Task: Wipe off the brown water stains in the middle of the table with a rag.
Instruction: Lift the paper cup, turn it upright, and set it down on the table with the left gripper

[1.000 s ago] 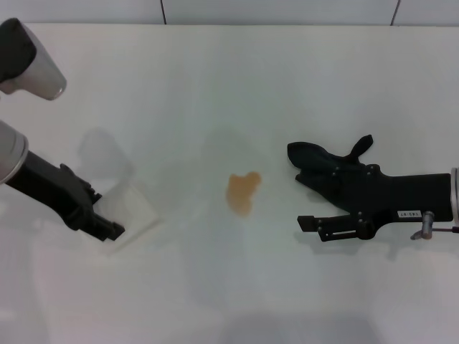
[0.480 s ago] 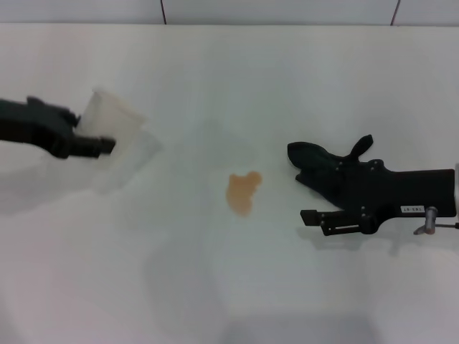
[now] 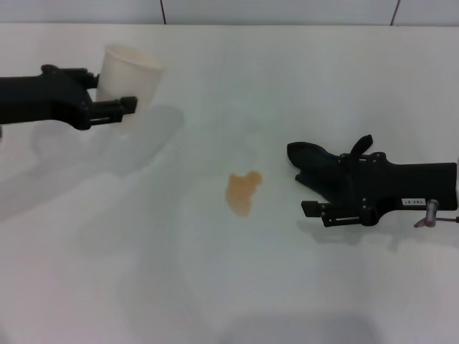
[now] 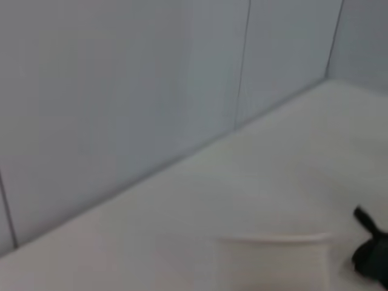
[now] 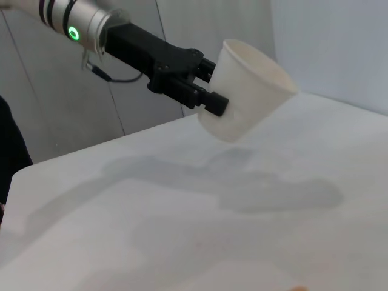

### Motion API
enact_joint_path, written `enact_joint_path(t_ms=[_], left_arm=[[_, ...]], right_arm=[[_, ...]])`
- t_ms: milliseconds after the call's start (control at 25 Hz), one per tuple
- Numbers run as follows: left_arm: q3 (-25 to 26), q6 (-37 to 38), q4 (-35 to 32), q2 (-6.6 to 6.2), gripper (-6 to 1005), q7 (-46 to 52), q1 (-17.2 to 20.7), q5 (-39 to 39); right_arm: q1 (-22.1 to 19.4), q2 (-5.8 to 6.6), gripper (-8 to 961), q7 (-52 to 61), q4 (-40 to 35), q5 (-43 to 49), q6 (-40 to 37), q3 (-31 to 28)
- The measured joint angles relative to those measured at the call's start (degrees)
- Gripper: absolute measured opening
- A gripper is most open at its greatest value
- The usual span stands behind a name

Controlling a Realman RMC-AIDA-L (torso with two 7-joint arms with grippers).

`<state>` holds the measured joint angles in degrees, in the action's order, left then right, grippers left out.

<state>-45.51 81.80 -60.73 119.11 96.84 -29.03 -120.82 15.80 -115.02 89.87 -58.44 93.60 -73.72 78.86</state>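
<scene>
We see the brown water stains [image 3: 243,192] lying near the middle of the white counter [image 3: 287,79]. The rag [image 3: 324,161] rests toward the counter's right edge, and our right gripper [image 3: 313,200] lies low over it, its fingers spread, one above the rag's near side and the other out past it over bare counter. Our left gripper [image 3: 118,92] is raised off the counter near the far left corner, its fingers clamped on a tilted cup [image 3: 127,74].
</scene>
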Motion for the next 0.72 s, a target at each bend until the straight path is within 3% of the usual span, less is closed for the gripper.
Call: enact_joint_path(t_ms=[360, 720], left_arm=[[0.1, -5.4, 16.3, -0.02, 586, -22.7, 2.3, 14.8], [0.2, -7.6, 26.3, -0.09, 588, -38.3, 5.5, 23.8]], right_arm=[[0.1, -0.03, 814, -2.8, 1.2, 0.1, 1.0, 0.3], [0.1, -0.03, 814, -5.7, 1.5, 0.6, 2.0, 0.6]])
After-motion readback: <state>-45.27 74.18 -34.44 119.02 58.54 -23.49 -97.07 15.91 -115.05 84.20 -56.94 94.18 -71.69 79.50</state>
